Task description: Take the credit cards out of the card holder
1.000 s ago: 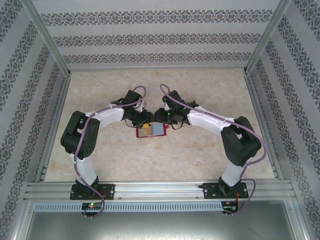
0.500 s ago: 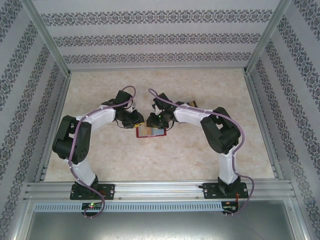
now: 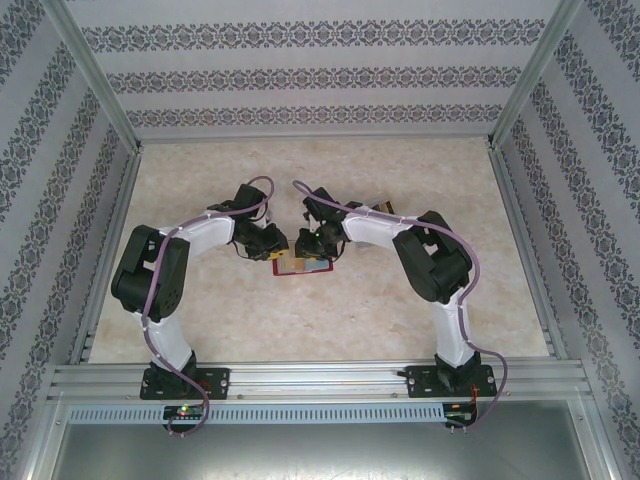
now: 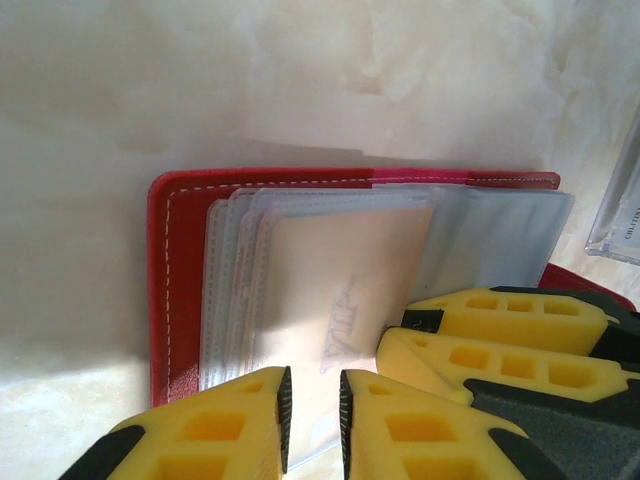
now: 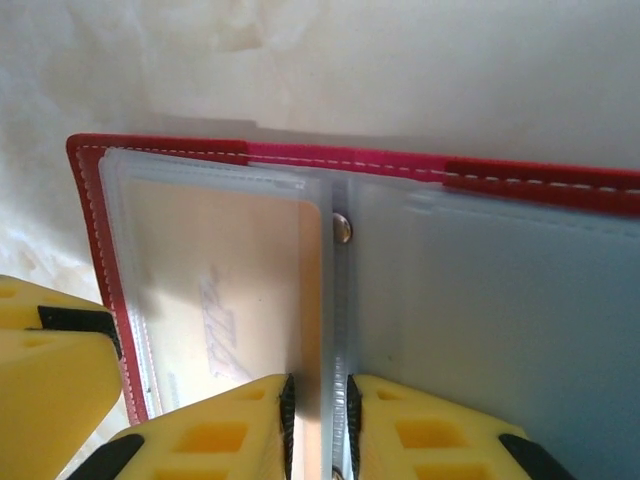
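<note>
Card holder (image 5: 300, 156): one; tan card (image 5: 230, 280): one.

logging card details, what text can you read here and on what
Perhaps "VIP", sideways script on the tan card in the card holder; not certain.
Small print on the pale card at the left wrist view's right edge: too small to read.

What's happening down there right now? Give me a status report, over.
Left gripper part open over a card holder sleeve, tan card inside. Right gripper part open over its middle fold. Both crowded close together.
</note>
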